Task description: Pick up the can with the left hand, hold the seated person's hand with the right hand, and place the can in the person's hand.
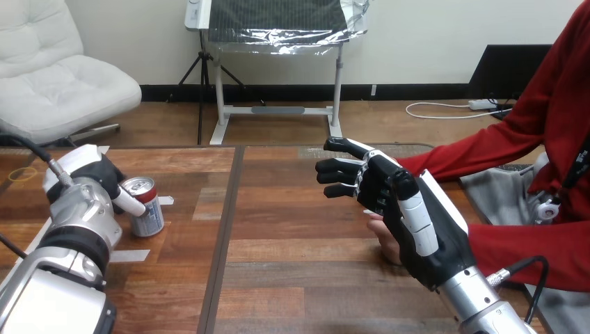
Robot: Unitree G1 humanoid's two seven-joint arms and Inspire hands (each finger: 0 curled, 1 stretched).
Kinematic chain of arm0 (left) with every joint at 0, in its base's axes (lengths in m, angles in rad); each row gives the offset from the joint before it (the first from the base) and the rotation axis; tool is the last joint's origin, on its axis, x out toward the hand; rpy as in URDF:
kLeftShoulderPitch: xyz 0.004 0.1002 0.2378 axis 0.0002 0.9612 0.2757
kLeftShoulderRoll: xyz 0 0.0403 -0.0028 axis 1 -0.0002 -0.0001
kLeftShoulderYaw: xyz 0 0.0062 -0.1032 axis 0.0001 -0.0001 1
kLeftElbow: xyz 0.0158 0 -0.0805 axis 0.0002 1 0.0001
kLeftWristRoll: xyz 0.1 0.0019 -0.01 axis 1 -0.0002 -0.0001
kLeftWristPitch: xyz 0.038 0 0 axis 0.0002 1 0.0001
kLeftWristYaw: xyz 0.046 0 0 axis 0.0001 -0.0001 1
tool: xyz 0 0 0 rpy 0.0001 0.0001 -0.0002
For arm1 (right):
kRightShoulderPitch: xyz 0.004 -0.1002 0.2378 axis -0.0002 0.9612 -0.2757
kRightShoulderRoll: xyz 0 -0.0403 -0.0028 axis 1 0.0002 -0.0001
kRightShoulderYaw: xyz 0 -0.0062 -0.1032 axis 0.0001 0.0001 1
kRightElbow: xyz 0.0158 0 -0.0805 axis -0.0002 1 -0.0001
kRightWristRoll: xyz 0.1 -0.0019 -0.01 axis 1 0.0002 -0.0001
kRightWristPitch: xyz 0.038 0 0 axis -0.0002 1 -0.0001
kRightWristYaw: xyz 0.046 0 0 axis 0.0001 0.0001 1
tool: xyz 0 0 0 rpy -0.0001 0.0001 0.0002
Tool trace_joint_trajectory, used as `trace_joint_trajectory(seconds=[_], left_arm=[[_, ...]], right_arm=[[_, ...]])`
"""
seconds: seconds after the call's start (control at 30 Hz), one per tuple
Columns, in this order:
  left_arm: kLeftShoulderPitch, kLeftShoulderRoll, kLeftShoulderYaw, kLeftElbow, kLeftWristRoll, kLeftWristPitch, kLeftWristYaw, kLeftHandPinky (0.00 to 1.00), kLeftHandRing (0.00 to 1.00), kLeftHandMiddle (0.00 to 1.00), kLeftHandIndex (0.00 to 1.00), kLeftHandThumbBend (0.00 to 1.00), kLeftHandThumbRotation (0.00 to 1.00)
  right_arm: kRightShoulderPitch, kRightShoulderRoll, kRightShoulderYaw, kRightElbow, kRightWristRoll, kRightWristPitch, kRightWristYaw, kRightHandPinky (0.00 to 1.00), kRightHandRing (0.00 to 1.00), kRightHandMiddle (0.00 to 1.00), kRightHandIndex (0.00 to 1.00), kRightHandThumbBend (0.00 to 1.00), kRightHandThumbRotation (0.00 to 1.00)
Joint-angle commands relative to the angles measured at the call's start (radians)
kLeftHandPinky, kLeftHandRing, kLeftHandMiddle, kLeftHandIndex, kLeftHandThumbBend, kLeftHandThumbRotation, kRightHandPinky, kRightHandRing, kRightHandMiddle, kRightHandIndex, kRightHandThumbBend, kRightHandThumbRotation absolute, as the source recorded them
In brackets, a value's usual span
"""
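A silver can (147, 211) with a red top stands on the wooden table (299, 278) at the left, leaning slightly. My left hand (97, 175) is right against the can's left side, at the height of its upper half. At the right, my right hand (389, 198) hovers above the table with its thumb side toward me and its fingers (341, 170) loosely bent, pointing left, nothing between them. The person's hand (381, 235) shows just below and behind my right palm, resting low over the table. I cannot tell whether the two touch. Red sleeves (480, 154) come in from the right.
White tape strips (132, 255) lie on the table beside and in front of the can. A dark seam (222, 236) splits the tabletop between the can and my right hand. A grey cloth (495, 188) lies at the right edge near the person.
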Motion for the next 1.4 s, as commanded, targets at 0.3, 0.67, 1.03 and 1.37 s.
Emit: trace_joint_trajectory(seconds=[0.3, 0.67, 1.03, 1.37], left_arm=[[-0.055, 0.012, 0.008, -0.036, -0.01, -0.011, 0.036, 0.15, 0.22, 0.33, 0.66, 0.65, 0.0], [-0.058, 0.013, 0.003, -0.033, -0.018, -0.011, 0.027, 0.15, 0.24, 0.34, 0.68, 0.64, 0.0], [-0.063, 0.015, -0.004, -0.032, -0.013, -0.005, 0.003, 0.27, 0.4, 0.5, 0.67, 0.7, 0.0], [-0.066, 0.017, -0.01, -0.036, -0.009, 0.0, -0.012, 0.4, 0.56, 0.66, 0.63, 0.75, 0.05]], right_arm=[[-0.063, -0.009, -0.005, -0.029, 0.009, -0.012, -0.003, 0.72, 0.76, 0.76, 0.83, 0.81, 1.0], [-0.063, -0.009, -0.007, -0.027, 0.008, -0.014, -0.005, 0.72, 0.76, 0.76, 0.83, 0.81, 1.0], [-0.064, -0.009, -0.007, -0.027, 0.01, -0.012, -0.004, 0.72, 0.76, 0.76, 0.83, 0.81, 1.0], [-0.068, -0.008, -0.006, -0.02, 0.007, -0.023, -0.002, 0.72, 0.76, 0.76, 0.83, 0.8, 1.0]])
